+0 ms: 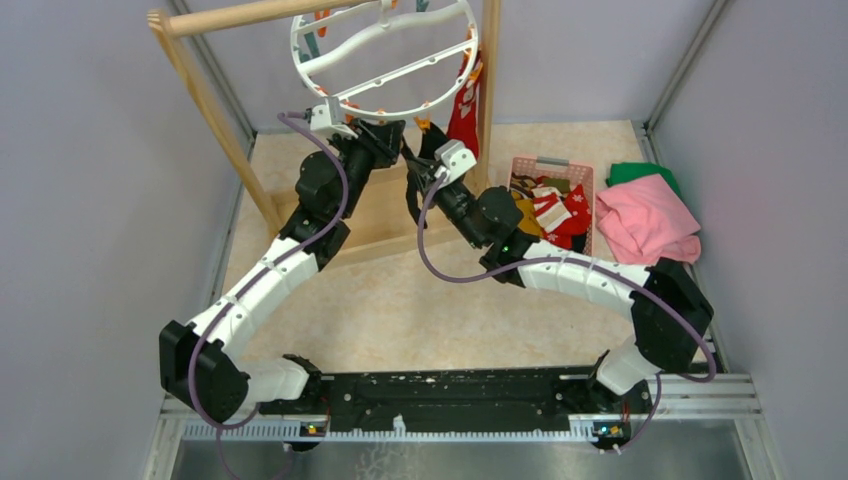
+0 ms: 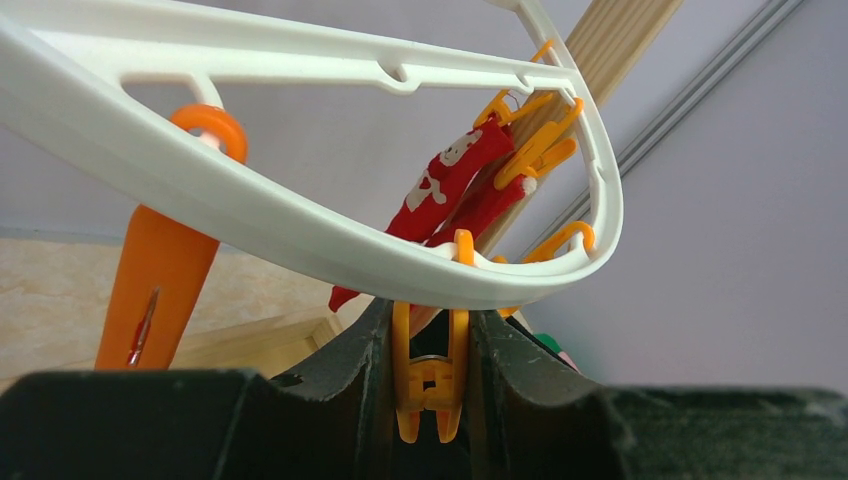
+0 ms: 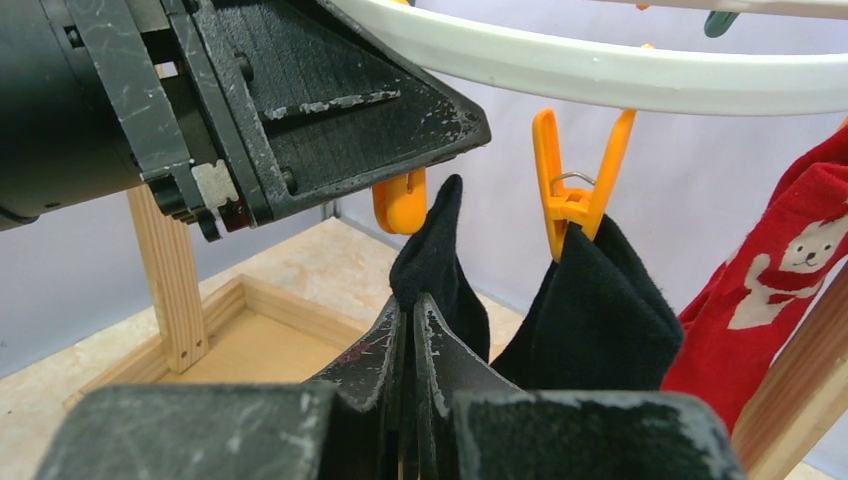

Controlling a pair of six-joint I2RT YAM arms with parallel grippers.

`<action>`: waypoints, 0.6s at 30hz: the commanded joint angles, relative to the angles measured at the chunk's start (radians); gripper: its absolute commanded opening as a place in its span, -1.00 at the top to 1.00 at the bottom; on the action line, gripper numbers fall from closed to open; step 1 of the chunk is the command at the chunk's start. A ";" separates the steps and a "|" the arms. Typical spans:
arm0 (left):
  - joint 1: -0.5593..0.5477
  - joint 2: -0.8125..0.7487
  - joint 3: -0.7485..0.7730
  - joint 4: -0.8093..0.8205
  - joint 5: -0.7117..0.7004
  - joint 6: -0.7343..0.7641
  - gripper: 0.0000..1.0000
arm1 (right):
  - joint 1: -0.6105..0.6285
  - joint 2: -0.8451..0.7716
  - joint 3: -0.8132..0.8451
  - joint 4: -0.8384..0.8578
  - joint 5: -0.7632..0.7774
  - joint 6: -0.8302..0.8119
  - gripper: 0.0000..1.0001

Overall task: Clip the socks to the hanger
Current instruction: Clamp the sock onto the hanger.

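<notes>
The white ring hanger (image 1: 385,60) hangs from the wooden rack. Under its near rim my left gripper (image 2: 430,315) is shut on an orange clip (image 2: 430,370), squeezing its handles. Just to the right, my right gripper (image 3: 412,300) is shut on a black sock (image 3: 440,245), whose top edge stands beside that clip's tip (image 3: 400,205). Another black sock (image 3: 600,300) hangs from a neighbouring orange clip (image 3: 570,190). A red sock with white figures (image 3: 780,290) hangs further right. More socks (image 1: 555,210) lie in the basket.
The wooden rack (image 1: 200,90) has a post and a base tray right behind the arms. A pink basket (image 1: 552,162) stands right of the rack, with a pink cloth (image 1: 645,220) and a green cloth (image 1: 640,172) beyond it. An orange clip (image 2: 160,280) dangles left of my left gripper.
</notes>
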 commanded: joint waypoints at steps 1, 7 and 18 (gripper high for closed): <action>-0.004 -0.003 0.048 0.028 -0.025 -0.019 0.94 | 0.015 0.015 0.061 0.041 0.000 -0.013 1.00; -0.006 -0.010 0.046 0.025 -0.034 -0.028 0.94 | 0.016 0.016 0.057 0.042 0.003 -0.015 1.00; -0.010 -0.002 0.045 0.010 -0.056 -0.045 0.93 | 0.028 0.022 0.063 0.047 0.010 -0.056 1.00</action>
